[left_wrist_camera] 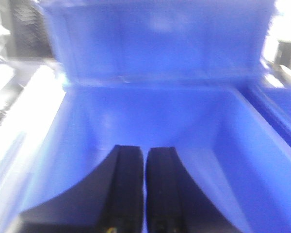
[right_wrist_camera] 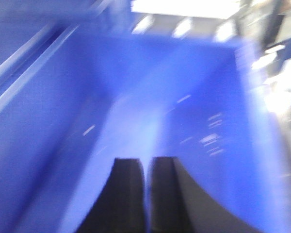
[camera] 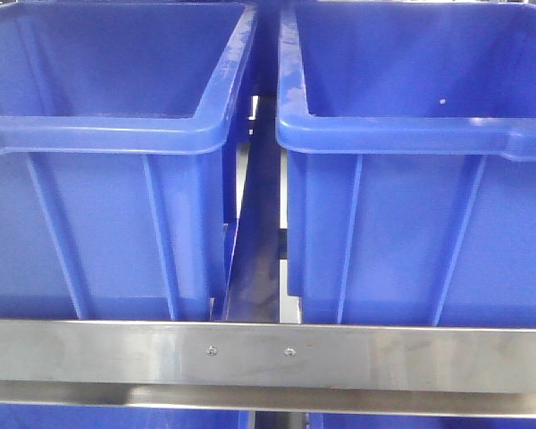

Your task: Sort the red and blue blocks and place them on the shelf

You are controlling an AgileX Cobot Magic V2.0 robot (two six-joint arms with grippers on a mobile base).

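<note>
Front view: two blue plastic bins, left bin (camera: 98, 179) and right bin (camera: 420, 179), stand side by side on the steel shelf (camera: 268, 356), behind its front rail. No red or blue block is visible.

Left wrist view: left hand (left_wrist_camera: 144, 155) pressed together, empty, inside a bin.

Right wrist view: right hand (right_wrist_camera: 146, 167) pressed together, empty, inside a bin; picture blurred.

place: warehouse/storeroom; evidence: blue plastic bins (camera: 116, 134); steel shelf rail (camera: 268, 357)

Brushed steel shelf (camera: 268, 357) rail, horizontal.
</note>
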